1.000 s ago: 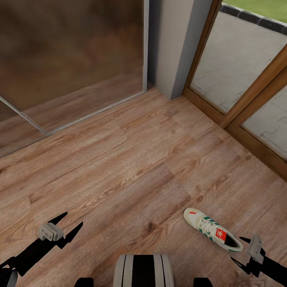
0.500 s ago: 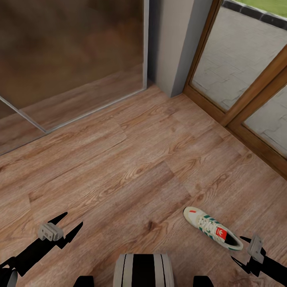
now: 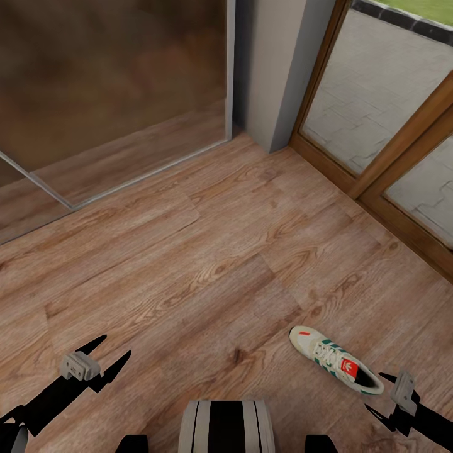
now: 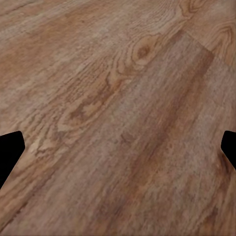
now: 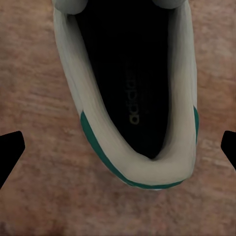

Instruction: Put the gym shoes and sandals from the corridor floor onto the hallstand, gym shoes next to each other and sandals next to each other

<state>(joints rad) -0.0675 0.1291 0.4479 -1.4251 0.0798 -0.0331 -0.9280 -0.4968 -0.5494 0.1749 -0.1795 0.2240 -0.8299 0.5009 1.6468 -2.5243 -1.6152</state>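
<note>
One white lace-up gym shoe with green side stripes and a red-orange tongue label (image 3: pixel 335 360) lies on its sole on the light brown wood-grain plank corridor floor (image 3: pixel 207 264), near the robot's right side, toe pointing away and to the left, heel nearest the right gripper (image 3: pixel 385 395). That gripper hangs just beside the heel, its black fingers (image 3: pixel 385 379) spread wide and holding nothing. In the right wrist view the shoe's dark opening and green-edged heel collar (image 5: pixel 137 113) sit centred between the two finger tips, which suggests the arm is lined up above the heel. The left gripper (image 3: pixel 106 356) hovers over bare planks well apart from the shoe, its fingers likewise wide open and empty.

The step in hand looks like the reach for a first gym shoe. The next move likely calls for lowering the right gripper so the fingers go down on either side of the heel, both outside it, then closing on the heel.
</note>
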